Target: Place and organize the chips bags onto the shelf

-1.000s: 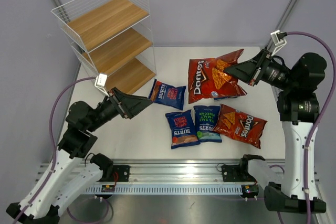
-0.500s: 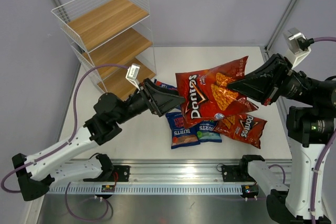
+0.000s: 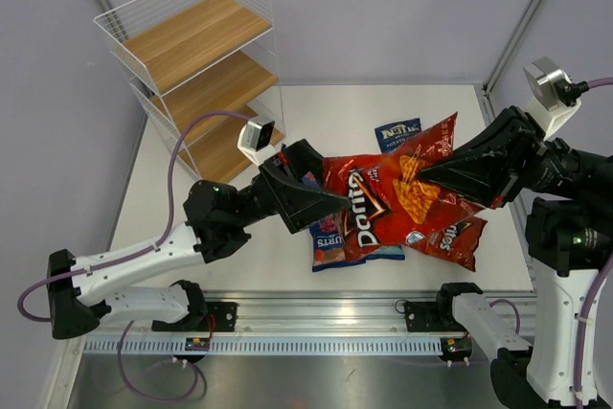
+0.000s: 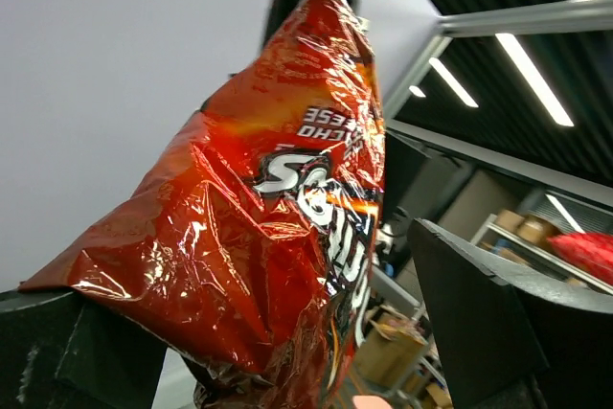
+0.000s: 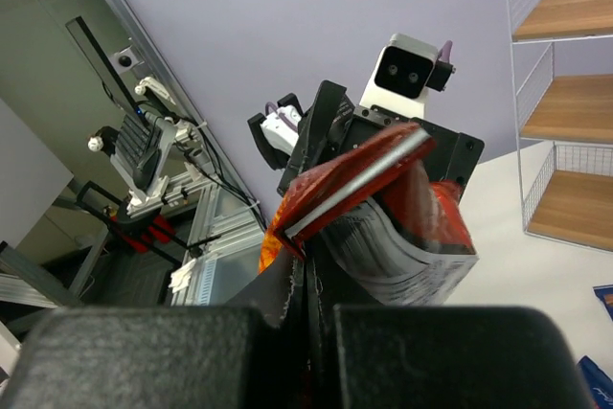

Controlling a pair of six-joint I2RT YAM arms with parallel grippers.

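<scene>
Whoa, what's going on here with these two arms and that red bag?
The right gripper is shut on one end of a red Doritos bag, holding it in the air. The left gripper is open with the bag's other end between its fingers, so it looks like a handover. No bag shows on the shelf; a second Doritos bag and blue bags lie on the table.

A flat white tabletop (image 3: 383, 102) lies under my left claw (image 3: 330, 184), with a ribbed silver metal rail (image 3: 326, 306) along the table's near edge. A plain lilac wall (image 3: 383, 7) stands beyond it.
</scene>
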